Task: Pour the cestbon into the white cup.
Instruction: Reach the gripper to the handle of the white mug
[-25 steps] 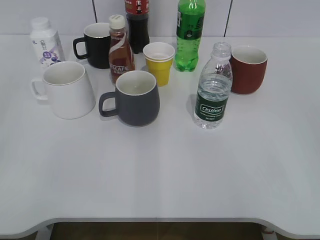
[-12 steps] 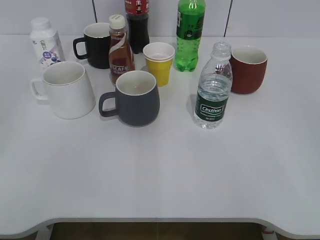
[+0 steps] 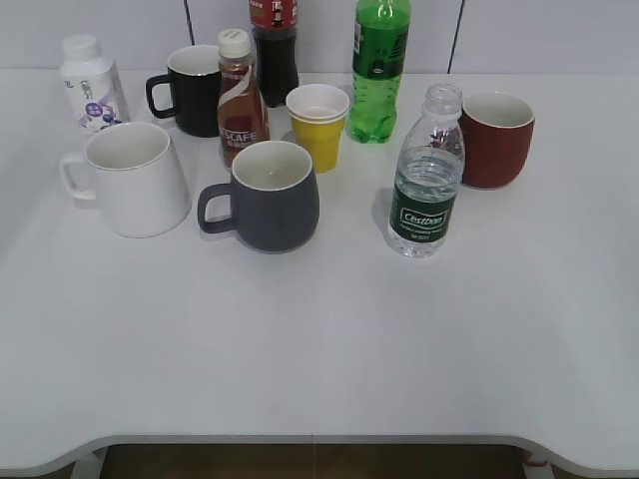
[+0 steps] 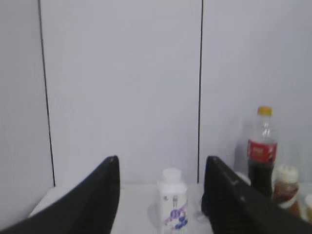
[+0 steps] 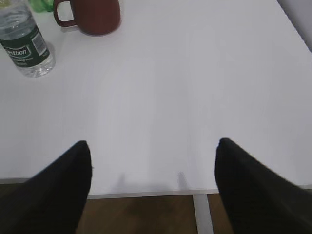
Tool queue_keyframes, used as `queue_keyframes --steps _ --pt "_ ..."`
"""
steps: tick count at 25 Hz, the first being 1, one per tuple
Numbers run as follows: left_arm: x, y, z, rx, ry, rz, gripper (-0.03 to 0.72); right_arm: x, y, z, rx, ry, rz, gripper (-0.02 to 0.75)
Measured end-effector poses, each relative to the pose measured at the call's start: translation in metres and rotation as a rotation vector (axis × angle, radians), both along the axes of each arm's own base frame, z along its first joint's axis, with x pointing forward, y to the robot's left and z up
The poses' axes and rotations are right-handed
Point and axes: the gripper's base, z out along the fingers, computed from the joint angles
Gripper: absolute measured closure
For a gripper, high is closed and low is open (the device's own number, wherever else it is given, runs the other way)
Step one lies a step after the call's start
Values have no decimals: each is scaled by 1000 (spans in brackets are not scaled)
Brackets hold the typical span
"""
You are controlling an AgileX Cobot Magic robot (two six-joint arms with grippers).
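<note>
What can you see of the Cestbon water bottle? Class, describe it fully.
The Cestbon bottle is small, clear ribbed plastic with a dark green label in white lettering. It has no cap and is partly filled with water. It stands upright on the white table, just in front-left of the red mug, touching nothing else; no hand holds it.

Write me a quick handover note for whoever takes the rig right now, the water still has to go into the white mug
Left gripper: open, empty, held back from the table's far left end, facing the wall.
Right gripper: open, empty, over the table's near right edge.
Water bottle: upright, right of centre, in front of the red mug; no cap visible on its neck.
White mug: upright at left, handle pointing left, looks empty; the grey mug stands between it and the bottle.
Done: nothing yet; neither gripper touches anything.
Left: grasp the bottle, probably with the nearer right gripper, carry it to the white mug, pour.
</note>
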Motion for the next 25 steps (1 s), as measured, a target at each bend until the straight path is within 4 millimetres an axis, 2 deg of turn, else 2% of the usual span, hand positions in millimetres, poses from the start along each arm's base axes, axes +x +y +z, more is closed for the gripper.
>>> queue_keyframes --steps 2,6,10,12,15,21,25 --pt "29 -3 -16 39 66 -11 272 0 0 0 2 0 1 149" --pt "93 -8 -64 57 247 -43 272 0 0 0 2 0 2 149" --pt "129 -12 -106 48 283 -74 274 0 0 0 2 0 2 149" --pt "141 -14 -128 45 313 -89 276 0 0 0 2 0 2 149" --pt "150 -19 -150 49 297 -138 276 0 0 0 3 0 1 149" --pt "156 -22 -181 40 339 -172 276 0 0 0 3 0 1 149" --pt "161 -22 -191 63 364 -173 276 0 0 0 3 0 1 149"
